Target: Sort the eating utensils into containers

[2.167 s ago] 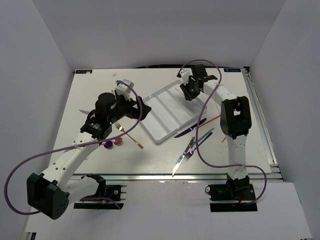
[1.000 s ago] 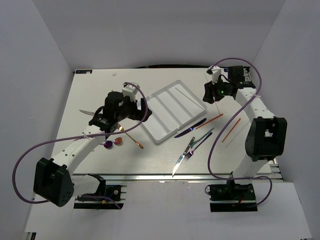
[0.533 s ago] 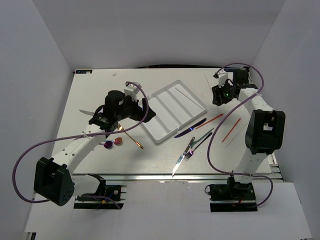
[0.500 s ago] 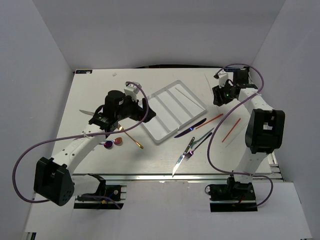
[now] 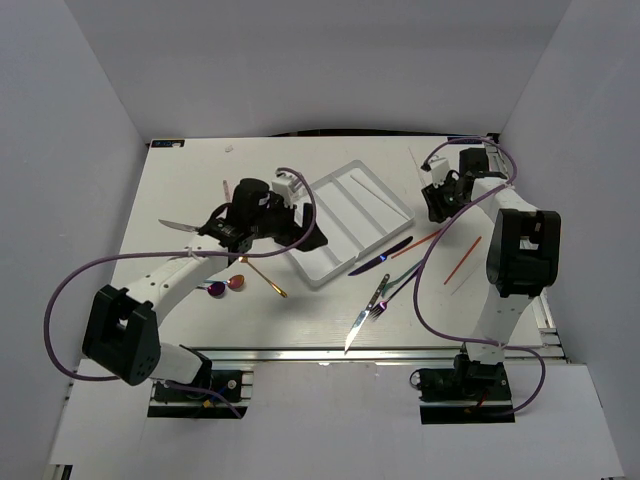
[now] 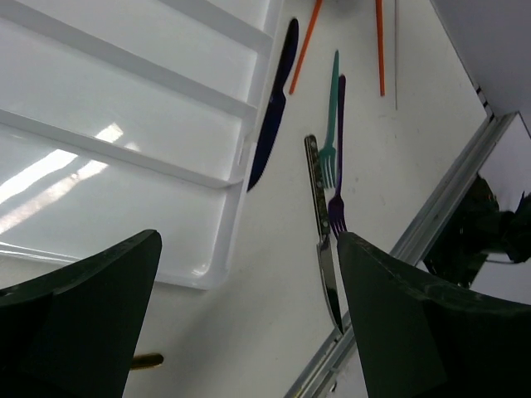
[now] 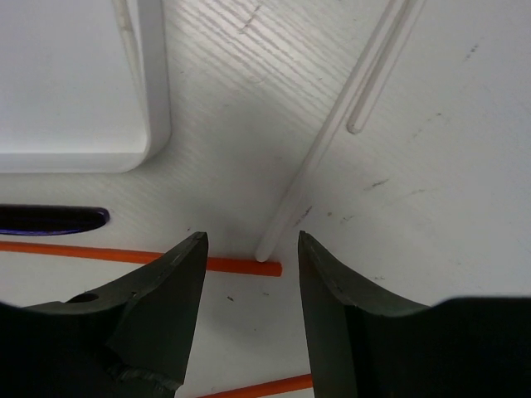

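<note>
Looking down from above: the white tray (image 5: 352, 215) sits mid-worktop (image 5: 190, 180), and the left hand (image 5: 306, 236) hangs over its left end. The right hand (image 5: 437, 206) is low, just off the tray's right corner. A blue knife (image 5: 380, 258), orange chopsticks (image 5: 426, 240), forks (image 5: 388, 288) and a silver knife (image 5: 358, 326) lie loose on the worktop right of the tray, with spoons (image 5: 228, 286) on its left.

Left wrist view: the hand is spread wide and gripping nothing, with the tray's corner below.

Right wrist view: the fingers (image 7: 166, 307) stand apart and empty, straddling the end of a white stick (image 7: 315, 166) lying flat.
</note>
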